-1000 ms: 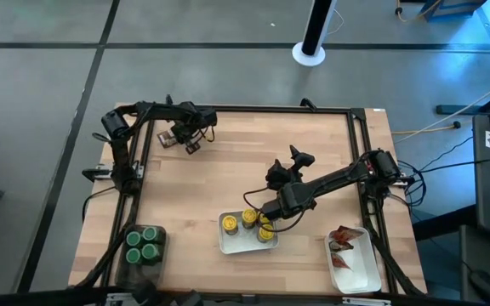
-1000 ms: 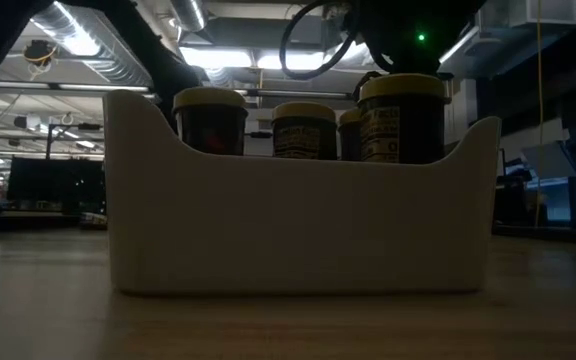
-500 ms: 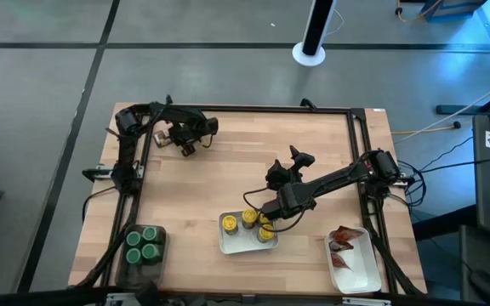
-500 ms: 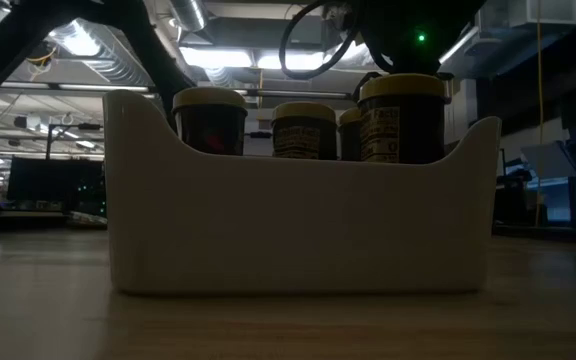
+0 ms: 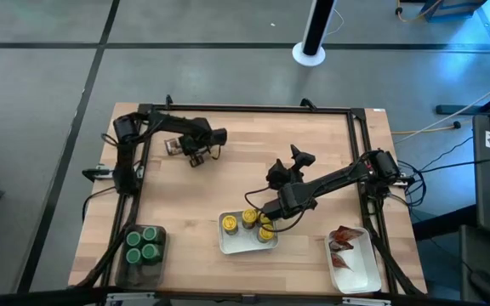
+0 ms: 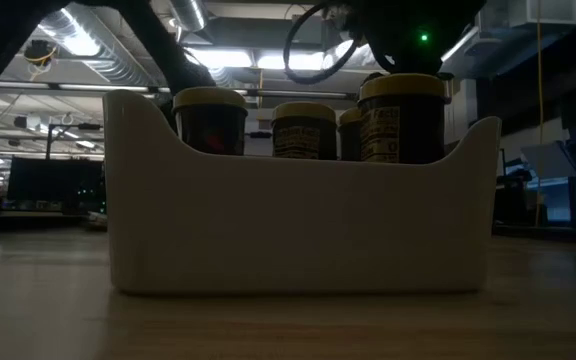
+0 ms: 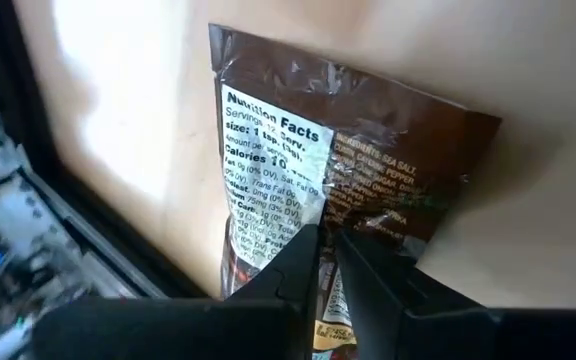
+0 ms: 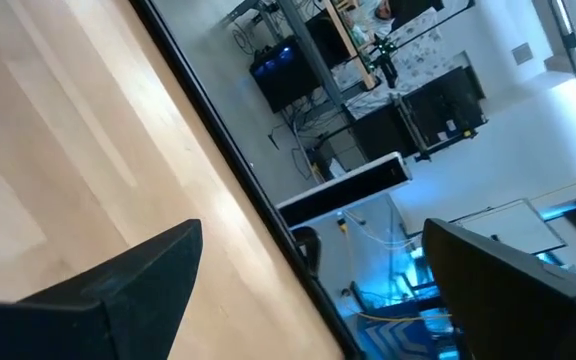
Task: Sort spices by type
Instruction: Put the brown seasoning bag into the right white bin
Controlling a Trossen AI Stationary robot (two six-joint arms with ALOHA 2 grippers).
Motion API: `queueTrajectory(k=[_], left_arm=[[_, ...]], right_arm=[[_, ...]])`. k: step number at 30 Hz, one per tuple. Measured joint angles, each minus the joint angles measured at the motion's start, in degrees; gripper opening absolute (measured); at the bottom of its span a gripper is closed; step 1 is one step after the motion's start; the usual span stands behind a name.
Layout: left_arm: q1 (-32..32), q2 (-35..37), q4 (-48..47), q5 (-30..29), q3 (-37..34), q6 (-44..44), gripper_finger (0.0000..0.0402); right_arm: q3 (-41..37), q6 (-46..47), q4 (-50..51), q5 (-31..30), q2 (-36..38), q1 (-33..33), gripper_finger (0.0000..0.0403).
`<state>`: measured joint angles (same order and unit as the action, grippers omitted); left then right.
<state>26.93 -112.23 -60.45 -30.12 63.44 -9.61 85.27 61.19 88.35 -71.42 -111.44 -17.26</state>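
A: Left arm, what have you got?
B: Your left gripper point(image 5: 196, 153) sits in the upper left of the high view, over the wooden table point(image 5: 245, 170). In the left wrist view your fingers point(image 7: 298, 262) are pinched together on the edge of a packet point(image 7: 338, 190), brown back side up with a white nutrition label. In the high view that packet point(image 5: 173, 146) shows just left of the gripper.

A: Right arm?
B: Your right gripper point(image 5: 286, 156) is near the centre of the high view, raised well above the table, beyond the white tray point(image 5: 228, 242) with the yellow-capped jars point(image 5: 247, 220). In the right wrist view the fingers point(image 8: 138, 275) stand wide apart, only table and room between them.

A: Is it touching a jar?
B: No. In the low view the jars point(image 6: 303, 130) stand upright behind the front wall of the tray point(image 6: 298, 225), the dark arm with a green light just above the rightmost jar point(image 6: 401, 118).

A: Other spices?
B: Four green-capped jars point(image 5: 143, 244) in the dark bin point(image 5: 129, 265), lower left. Red-orange packets point(image 5: 342, 240) in the second white tray point(image 5: 360, 274), lower right. Both well apart from your grippers.
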Motion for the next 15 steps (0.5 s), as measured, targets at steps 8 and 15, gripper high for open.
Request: queueTrajectory(k=[8,15], left_arm=[[-8.4,4.1,8.1,8.6,0.1,1.1,0.004],[-14.1,4.5,19.7,13.7,0.2,1.1,0.004]], right_arm=[[0.0,-1.6,1.7,0.0,0.3,0.0,0.0379],[0.0,-6.0,1.7,-0.1,0.3,0.0,0.0379]])
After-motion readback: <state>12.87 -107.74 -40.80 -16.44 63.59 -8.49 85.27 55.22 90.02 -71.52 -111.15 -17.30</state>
